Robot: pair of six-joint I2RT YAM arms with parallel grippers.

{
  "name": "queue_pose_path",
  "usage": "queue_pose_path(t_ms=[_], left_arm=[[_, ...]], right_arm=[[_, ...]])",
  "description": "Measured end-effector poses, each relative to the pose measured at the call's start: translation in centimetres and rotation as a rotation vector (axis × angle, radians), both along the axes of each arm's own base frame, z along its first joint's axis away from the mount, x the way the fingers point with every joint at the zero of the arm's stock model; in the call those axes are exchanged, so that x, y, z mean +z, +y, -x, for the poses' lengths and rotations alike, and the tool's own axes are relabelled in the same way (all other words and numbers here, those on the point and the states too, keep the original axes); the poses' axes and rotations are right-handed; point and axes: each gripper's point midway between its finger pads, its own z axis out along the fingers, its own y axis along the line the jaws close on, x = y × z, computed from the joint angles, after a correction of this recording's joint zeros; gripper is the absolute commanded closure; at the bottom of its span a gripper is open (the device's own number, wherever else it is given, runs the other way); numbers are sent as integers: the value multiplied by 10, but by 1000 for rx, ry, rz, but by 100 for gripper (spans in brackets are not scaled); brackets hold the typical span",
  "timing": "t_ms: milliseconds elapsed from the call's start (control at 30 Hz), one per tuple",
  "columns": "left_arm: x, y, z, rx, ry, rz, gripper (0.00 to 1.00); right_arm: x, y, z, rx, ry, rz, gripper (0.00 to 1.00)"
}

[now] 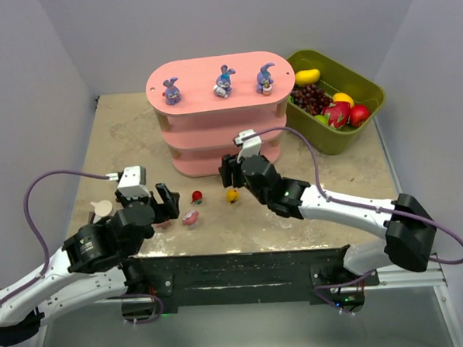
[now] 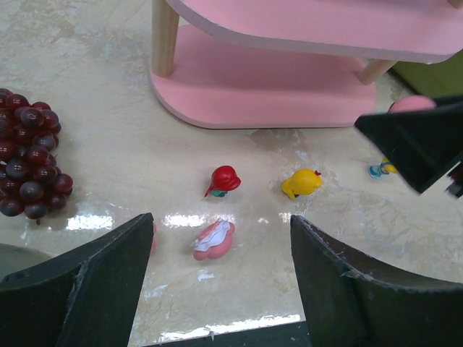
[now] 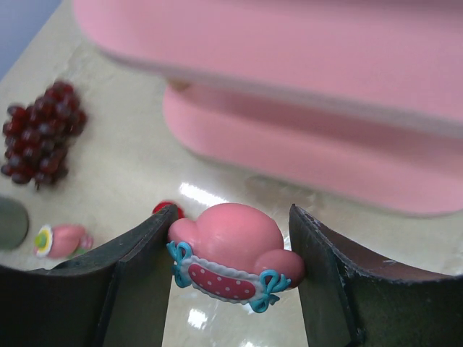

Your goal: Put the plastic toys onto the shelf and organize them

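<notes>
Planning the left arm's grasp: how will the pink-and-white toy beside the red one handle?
Probably stiff: the pink-and-white toy looks like glossy moulded plastic. Small and rounded, it may slip from a loose pinch. On the shiny table it likely slides.

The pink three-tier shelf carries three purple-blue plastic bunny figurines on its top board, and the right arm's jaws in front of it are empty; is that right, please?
Not quite: the jaws of the right gripper are not empty. The right wrist view shows them gripping a pink-and-white plastic figurine. The pink three-tier shelf does carry three purple-blue plastic bunny figurines on its top board.
</notes>
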Motion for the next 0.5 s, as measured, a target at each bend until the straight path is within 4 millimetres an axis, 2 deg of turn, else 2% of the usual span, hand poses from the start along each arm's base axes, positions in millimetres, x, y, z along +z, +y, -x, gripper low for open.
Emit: queue_pose_path(t_ms=[200,500], left_arm=[[-1,0,0,0,2,-3,19],[-2,-1,-1,0,6,-11,19]], right_arm=[[27,-35,-31,-94,-39,-7,62],[29,-74,-61,-186,-49,35,61]])
